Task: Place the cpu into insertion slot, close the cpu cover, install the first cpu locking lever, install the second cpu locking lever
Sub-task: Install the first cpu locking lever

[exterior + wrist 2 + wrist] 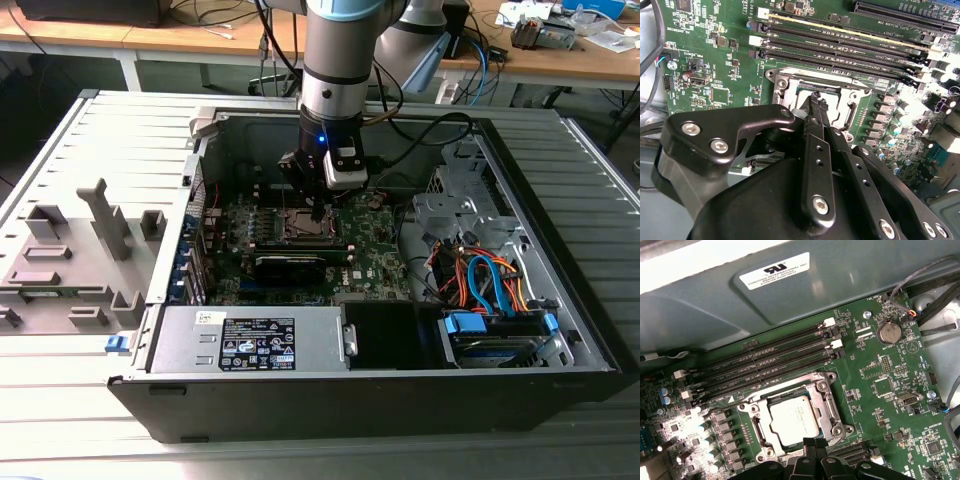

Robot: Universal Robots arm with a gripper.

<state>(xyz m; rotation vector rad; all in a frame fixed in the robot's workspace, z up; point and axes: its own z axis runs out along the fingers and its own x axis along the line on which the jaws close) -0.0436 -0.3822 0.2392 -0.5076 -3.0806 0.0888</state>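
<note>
- The gripper (816, 97) is held low over the socket (792, 420) near the middle of the circuit board (375, 250), its fingers pressed together and empty.
- The chip (794, 421) is seen seated flat inside the socket, with the metal cover lying around it, so that closing can be done.

grey slatted table (60, 400), open computer case (560, 260)

a lab or workshop: an opened computer case (400, 390) on a slatted metal table (90, 380), cluttered wooden benches (150, 35) behind
</note>
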